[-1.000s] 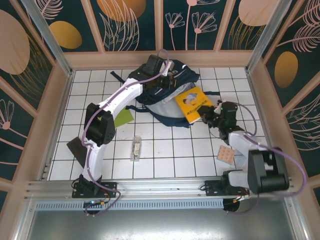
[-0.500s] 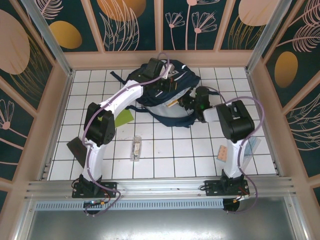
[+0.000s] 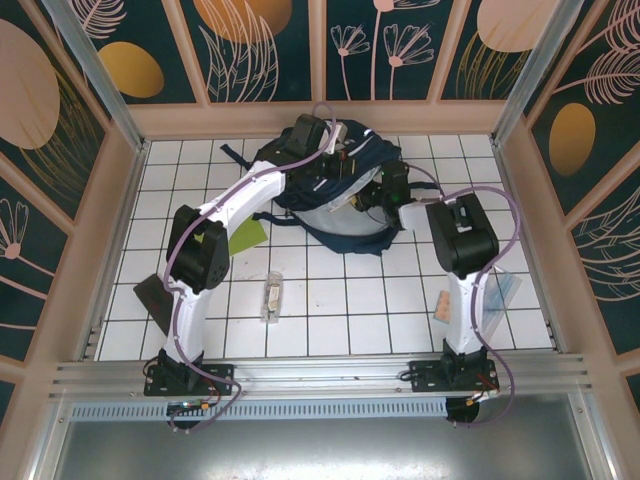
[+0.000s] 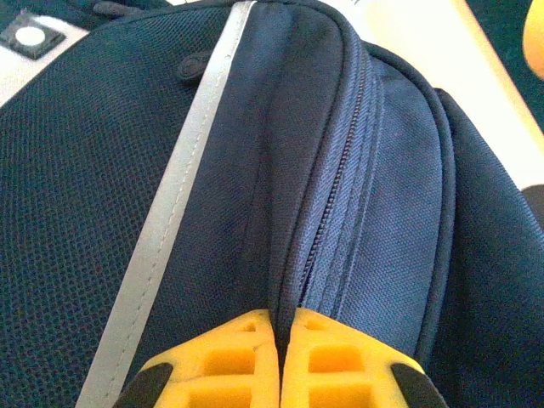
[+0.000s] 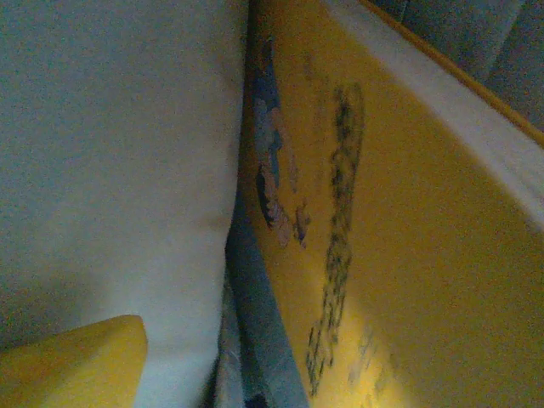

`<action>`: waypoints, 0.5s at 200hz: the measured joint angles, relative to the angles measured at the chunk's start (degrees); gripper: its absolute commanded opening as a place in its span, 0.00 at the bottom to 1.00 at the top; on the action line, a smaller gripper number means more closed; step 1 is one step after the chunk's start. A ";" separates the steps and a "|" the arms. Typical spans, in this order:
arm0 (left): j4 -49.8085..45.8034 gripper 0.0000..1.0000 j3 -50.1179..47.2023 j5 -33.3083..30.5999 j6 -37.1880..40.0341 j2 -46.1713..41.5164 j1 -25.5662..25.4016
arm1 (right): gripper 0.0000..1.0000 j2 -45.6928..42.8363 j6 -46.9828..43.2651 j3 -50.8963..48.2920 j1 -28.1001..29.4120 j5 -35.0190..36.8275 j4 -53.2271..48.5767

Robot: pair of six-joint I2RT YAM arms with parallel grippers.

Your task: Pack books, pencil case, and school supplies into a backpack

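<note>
Backpack [image 4: 85, 187]: the left gripper [image 4: 278, 361] is clamped on its top seam. The right gripper [image 3: 375, 197] is in its mouth, jaws spread and empty, one finger cut off.

Packed: orange-yellow book [image 5: 382, 238], against the lining.

Outstanding, judged: lime-green book [image 3: 247, 237] left of the backpack; pouch [image 3: 503, 290], pad [image 3: 442, 307] and clear box [image 3: 271, 296] in front of it.

Dark flat item [image 3: 155, 293], front-left: indistinct.

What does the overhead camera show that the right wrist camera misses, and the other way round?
Overhead's own: both arms, the backpack's navy outside, and the green book, clear box, pad and pouch lying on the table.
Right wrist's own: a close look at the yellow book with its cartoon and lettering, and one yellow finger.
Shared: the backpack, which the wrist sees as pale lining. From above, the right pincer reaches into it.
</note>
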 measured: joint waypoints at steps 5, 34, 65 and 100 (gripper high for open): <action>0.37 0.00 0.02 -0.09 -0.22 -0.02 0.00 | 0.98 -1.38 -0.35 -0.61 -0.15 0.70 -1.95; 0.98 0.00 0.02 -0.63 -1.20 -0.02 0.00 | 0.99 -8.74 -3.91 -3.52 -1.95 3.06 -13.68; 1.01 0.00 0.02 -0.90 -1.73 -0.02 0.00 | 0.99 -13.35 -8.63 -3.87 -4.28 4.31 -23.30; 1.22 0.00 0.02 -0.94 -2.32 -0.02 0.00 | 0.95 -20.06 -14.80 -6.62 -6.08 4.04 -31.71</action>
